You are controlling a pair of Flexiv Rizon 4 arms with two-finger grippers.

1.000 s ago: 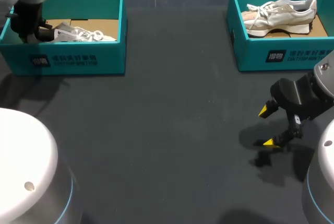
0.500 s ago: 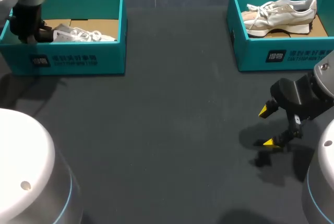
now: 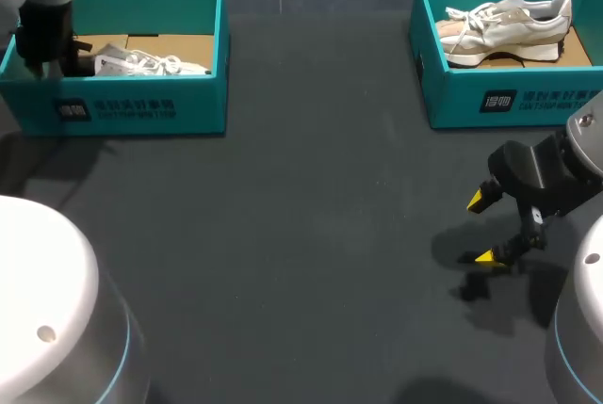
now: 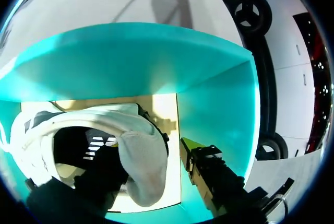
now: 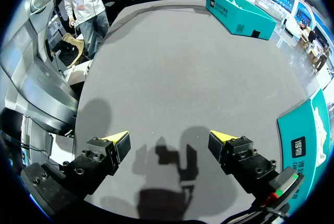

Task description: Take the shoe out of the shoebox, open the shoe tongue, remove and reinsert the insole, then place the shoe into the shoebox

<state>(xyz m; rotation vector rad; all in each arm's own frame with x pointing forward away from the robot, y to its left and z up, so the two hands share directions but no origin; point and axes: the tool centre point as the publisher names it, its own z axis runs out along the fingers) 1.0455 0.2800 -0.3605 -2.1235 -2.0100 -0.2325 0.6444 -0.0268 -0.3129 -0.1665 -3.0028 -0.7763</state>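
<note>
Left arm's in at 10 o'clock, left claw [image 4: 154, 148] dipped into the left box [image 3: 132, 107], right at the heel of the shoe [image 3: 141, 62]. The wrist camera shows one finger down inside the shoe's opening and the other standing outside the heel, with the heel collar between them. There's a strip of bare cardboard between the heel and that outer finger, so the claw is released: it straddles the heel and isn't clamped on it. The shoe lies on the box floor, heel toward 9 o'clock, toe and laces toward 3 o'clock.

Against a second ago, the left wrist has slid a touch toward 9 o'clock and eased back toward 12. From overhead a little more of the heel end shows clear of the dark claw body. The shoe itself hasn't budged.

On the other side nothing has changed. The right claw [image 3: 485, 230] hangs at 4 o'clock over the dark table [image 3: 301, 234], in the same spot as before. Its yellow tips are spread wide and grasp nothing, and its shadow lies just under it. The right box [image 3: 528, 103] sits at 2 o'clock with the other shoe [image 3: 509, 20] lying inside, just as it was
</note>
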